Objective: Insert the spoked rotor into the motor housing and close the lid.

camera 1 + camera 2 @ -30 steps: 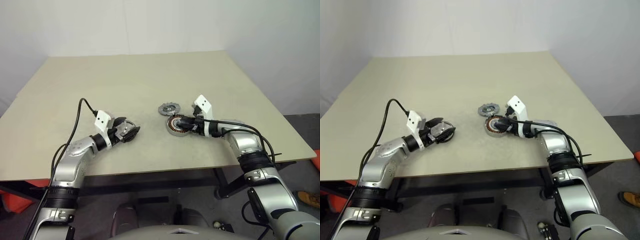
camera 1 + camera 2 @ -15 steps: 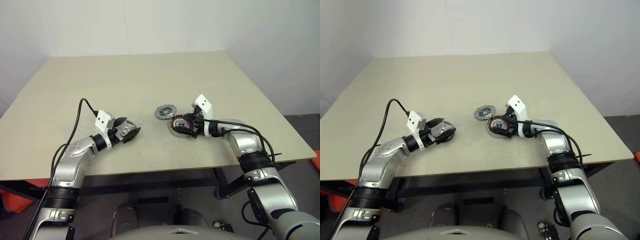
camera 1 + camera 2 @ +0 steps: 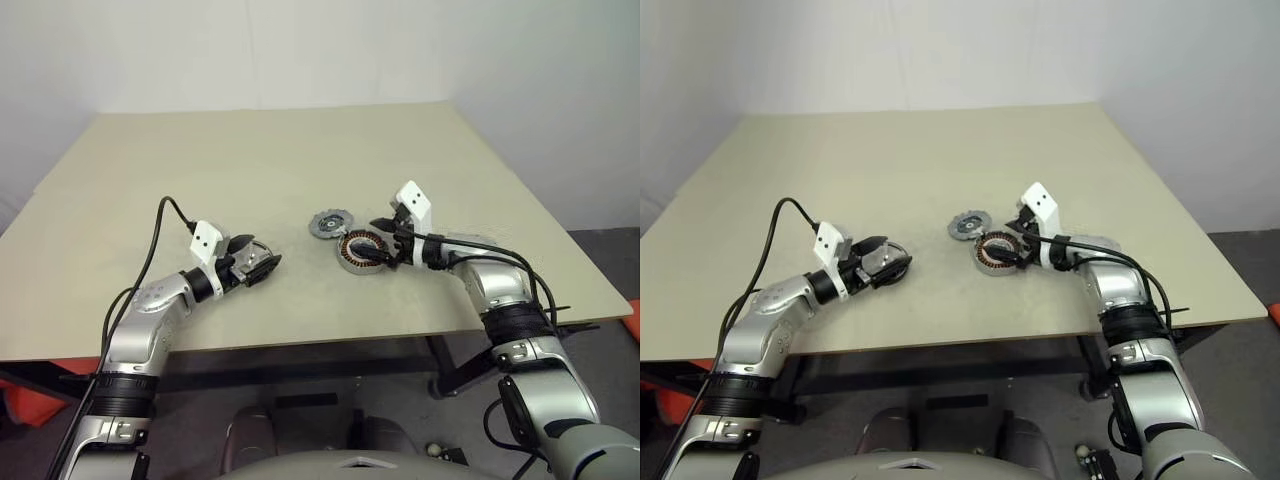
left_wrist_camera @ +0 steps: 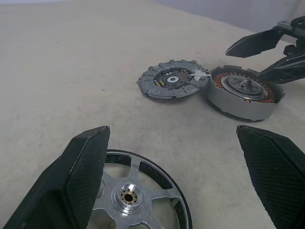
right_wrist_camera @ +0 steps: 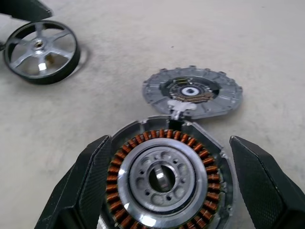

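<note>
Even, soft overhead light; faint shadows under fingers (image 4: 81, 176); wrist views sharp, w/ fingers slightly soft.

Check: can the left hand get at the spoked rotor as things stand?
Probably yes. The left hand is open with its fingers either side of the spoked rotor, which lies flat on the table with nothing in between.

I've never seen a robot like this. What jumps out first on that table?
Near the table's middle lies a motor housing ringed with copper windings, with the open right gripper around it. A grey notched lid lies flat, touching its far side. To the left, the spoked rotor lies between the open left gripper's fingers.
</note>
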Controlling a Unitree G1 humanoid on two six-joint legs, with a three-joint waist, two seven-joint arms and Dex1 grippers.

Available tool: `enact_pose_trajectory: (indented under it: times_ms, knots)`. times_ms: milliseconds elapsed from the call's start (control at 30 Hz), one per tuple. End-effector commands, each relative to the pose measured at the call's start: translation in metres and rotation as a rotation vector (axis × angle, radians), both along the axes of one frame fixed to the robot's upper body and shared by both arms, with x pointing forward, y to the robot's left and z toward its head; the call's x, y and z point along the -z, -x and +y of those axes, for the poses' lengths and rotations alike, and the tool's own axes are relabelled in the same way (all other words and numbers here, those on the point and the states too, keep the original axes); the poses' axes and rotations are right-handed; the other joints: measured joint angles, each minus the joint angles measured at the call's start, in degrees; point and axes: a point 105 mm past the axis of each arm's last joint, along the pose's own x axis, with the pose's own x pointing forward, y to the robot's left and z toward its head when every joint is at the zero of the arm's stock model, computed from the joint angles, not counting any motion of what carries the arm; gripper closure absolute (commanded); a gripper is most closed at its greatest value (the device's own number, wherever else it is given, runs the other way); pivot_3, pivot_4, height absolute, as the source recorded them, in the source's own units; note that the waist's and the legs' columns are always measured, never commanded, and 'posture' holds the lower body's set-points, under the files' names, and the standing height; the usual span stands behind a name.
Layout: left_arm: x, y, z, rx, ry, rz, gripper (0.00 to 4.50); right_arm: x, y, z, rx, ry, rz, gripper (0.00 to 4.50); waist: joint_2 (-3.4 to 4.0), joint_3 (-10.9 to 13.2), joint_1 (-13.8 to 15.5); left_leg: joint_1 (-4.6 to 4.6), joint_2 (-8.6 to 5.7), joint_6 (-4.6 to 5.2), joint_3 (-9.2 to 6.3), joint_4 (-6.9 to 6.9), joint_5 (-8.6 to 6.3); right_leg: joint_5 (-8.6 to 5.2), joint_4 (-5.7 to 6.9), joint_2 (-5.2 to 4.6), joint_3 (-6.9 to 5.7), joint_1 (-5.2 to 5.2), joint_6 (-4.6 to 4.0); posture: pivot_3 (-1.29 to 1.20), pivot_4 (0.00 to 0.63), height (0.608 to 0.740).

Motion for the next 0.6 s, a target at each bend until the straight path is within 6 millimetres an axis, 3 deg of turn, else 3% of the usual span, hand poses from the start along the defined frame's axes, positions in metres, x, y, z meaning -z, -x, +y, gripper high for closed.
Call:
enact_pose_trajectory:
  times_ms: [33, 233, 300, 433, 533, 600]
  knots:
    - [-0.0142, -0.0008, -0.0017, 0.013, 0.003, -0.056, 0.00, -0.0141, 0.0012, 0.0026, -0.024, -0.008, -0.053, 0.04, 0.00, 0.00, -0.03, 0.00, 0.00, 0.00, 0.00, 0.00, 0.00, 0.00, 0.00, 0.00, 0.00, 0.00, 0.00, 0.00, 0.000, 0.740]
    - [-0.0136, -0.0013, -0.0015, 0.011, 0.002, -0.055, 0.00, -0.0123, 0.0049, 0.0023, -0.039, -0.006, -0.047, 0.04, 0.00, 0.00, -0.03, 0.01, 0.00, 0.00, 0.00, 0.00, 0.00, 0.00, 0.00, 0.00, 0.00, 0.00, 0.00, 0.00, 0.000, 0.740]
    - [-0.0136, -0.0014, -0.0015, 0.011, 0.002, -0.055, 0.00, -0.0106, 0.0041, 0.0019, -0.034, 0.004, -0.047, 0.42, 0.00, 0.00, -0.03, 0.01, 0.00, 0.00, 0.00, 0.00, 0.00, 0.00, 0.00, 0.00, 0.00, 0.00, 0.00, 0.00, 0.000, 0.740]
    - [-0.0137, -0.0017, -0.0013, 0.009, 0.002, -0.056, 0.00, -0.0085, 0.0041, 0.0016, -0.033, 0.019, -0.047, 1.68, 0.00, 0.00, -0.03, 0.01, 0.00, 0.00, 0.00, 0.00, 0.00, 0.00, 0.00, 0.00, 0.00, 0.00, 0.00, 0.00, 0.000, 0.740]
    - [-0.0137, -0.0018, -0.0011, 0.008, 0.001, -0.056, 0.00, -0.0089, 0.0028, 0.0013, -0.026, 0.021, -0.052, 1.68, 0.00, 0.00, -0.03, 0.01, 0.00, 0.00, 0.00, 0.00, 0.00, 0.00, 0.00, 0.00, 0.00, 0.00, 0.00, 0.00, 0.000, 0.740]
    - [-0.0137, -0.0020, -0.0010, 0.008, 0.001, -0.056, 0.00, -0.0104, 0.0029, 0.0017, -0.031, 0.007, -0.050, 2.01, 0.00, 0.00, -0.03, 0.01, 0.00, 0.00, 0.00, 0.00, 0.00, 0.00, 0.00, 0.00, 0.00, 0.01, 0.00, 0.00, 0.000, 0.740]
